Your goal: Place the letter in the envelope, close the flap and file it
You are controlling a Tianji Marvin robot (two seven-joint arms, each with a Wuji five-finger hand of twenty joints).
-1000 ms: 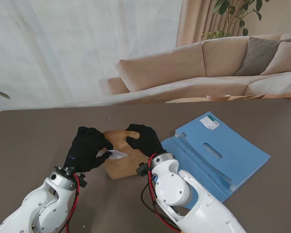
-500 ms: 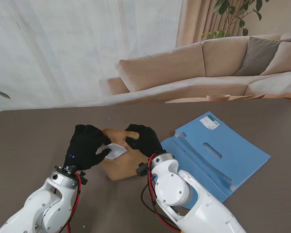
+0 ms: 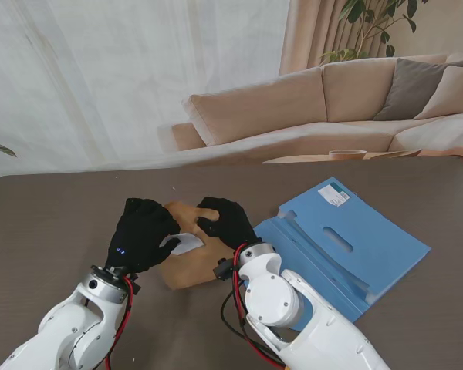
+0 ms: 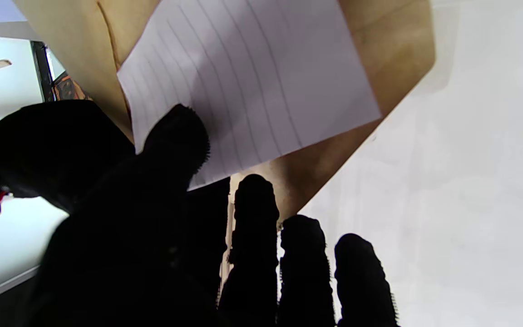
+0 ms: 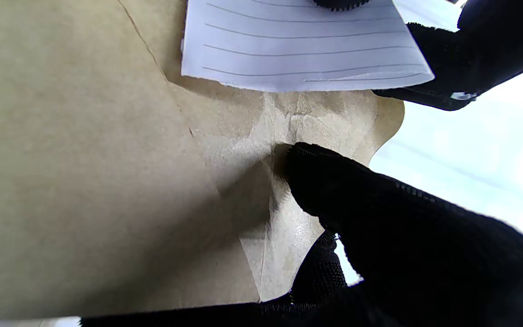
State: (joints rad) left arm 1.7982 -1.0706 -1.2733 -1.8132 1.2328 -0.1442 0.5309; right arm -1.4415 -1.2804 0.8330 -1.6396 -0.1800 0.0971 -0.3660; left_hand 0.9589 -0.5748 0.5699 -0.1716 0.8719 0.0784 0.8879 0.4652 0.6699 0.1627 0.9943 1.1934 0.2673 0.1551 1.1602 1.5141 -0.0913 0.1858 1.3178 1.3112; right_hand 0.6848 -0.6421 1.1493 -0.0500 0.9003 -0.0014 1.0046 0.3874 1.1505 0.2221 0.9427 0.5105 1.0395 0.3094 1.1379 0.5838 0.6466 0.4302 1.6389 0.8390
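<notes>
A brown paper envelope is held up above the dark table between my two black-gloved hands. My left hand pinches a folded white lined letter between thumb and fingers, its free edge lying over the envelope. The left wrist view shows the letter on the envelope with my thumb pressed on its corner. My right hand grips the envelope's flap; in the right wrist view its thumb presses into the flap just short of the letter.
A blue file folder lies open on the table to the right of the envelope, with a white label at its far corner. A beige sofa stands beyond the table's far edge.
My left hand has barely moved, keeping the letter over the envelope. The right hand has held its place on the flap.
</notes>
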